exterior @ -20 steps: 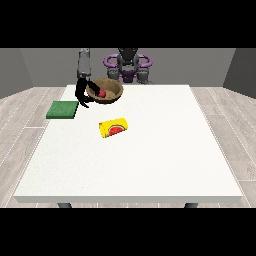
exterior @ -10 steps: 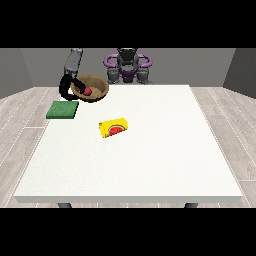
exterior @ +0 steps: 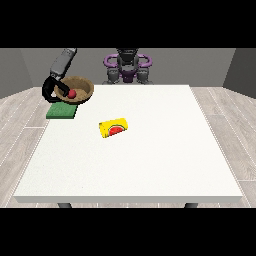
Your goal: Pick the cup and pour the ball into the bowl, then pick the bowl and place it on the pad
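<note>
White table [exterior: 150, 165], robot behind it, hand at the view's left [exterior: 51, 89] carrying the bowl [exterior: 79, 89] over the green pad [exterior: 62, 110].
Fingers are curling round the rim; ball [exterior: 72, 93] is sitting inside, cup [exterior: 114, 127] lying mid-table. Tilting could spill the ball or miss the pad.

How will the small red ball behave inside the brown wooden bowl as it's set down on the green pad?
The small red ball is round, so it likely rolls if the brown wooden bowl tilts. The raised rim should probably contain it. A level descent onto the green pad seems safest.
</note>
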Robot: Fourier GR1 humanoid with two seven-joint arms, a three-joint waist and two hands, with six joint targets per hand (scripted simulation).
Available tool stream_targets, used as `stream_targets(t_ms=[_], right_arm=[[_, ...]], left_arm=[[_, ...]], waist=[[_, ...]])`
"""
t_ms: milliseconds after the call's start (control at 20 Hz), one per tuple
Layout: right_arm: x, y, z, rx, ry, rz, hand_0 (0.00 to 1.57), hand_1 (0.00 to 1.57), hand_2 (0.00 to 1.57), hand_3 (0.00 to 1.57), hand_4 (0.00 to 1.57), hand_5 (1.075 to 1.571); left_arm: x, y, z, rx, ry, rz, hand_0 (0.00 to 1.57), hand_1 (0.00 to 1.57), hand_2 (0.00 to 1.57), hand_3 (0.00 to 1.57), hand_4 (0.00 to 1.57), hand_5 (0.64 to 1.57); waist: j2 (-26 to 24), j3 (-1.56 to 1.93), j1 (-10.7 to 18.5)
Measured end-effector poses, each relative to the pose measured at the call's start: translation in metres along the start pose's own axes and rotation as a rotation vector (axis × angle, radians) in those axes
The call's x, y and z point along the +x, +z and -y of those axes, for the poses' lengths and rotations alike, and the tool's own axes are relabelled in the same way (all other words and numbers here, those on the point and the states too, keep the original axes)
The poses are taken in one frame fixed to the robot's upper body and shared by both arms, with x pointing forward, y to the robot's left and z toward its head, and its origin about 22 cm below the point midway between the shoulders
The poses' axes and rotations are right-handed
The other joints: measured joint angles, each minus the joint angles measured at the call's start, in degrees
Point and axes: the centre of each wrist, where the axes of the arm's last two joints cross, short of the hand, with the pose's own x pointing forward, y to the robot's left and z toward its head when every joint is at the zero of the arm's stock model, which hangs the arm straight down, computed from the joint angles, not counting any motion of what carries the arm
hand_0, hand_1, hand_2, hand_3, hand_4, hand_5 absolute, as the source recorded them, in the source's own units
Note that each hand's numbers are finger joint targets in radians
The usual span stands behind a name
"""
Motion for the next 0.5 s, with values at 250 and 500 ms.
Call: stream_targets(t_ms=[250, 500], right_arm=[[-0.01, -0.003, 0.041, -0.037, -0.06, 0.028, 1.57, 1.57, 1.57, 0.93, 1.29, 1.543], [-0.019, -0.003, 0.067, -0.061, -0.083, 0.06, 1.57, 1.57, 1.57, 0.39, 1.3, 1.547]], left_arm=[[0.022, -0.007, 0.0, -0.012, -0.005, 0.043, 0.0, 0.0, 0.0, 0.0, 0.15, 1.533], [0.044, -0.013, 0.004, -0.015, -0.017, 0.094, 0.0, 0.0, 0.0, 0.0, 0.13, 1.533]], waist=[[2.5, 0.02, 1.01], [5.2, 0.04, 1.93]])
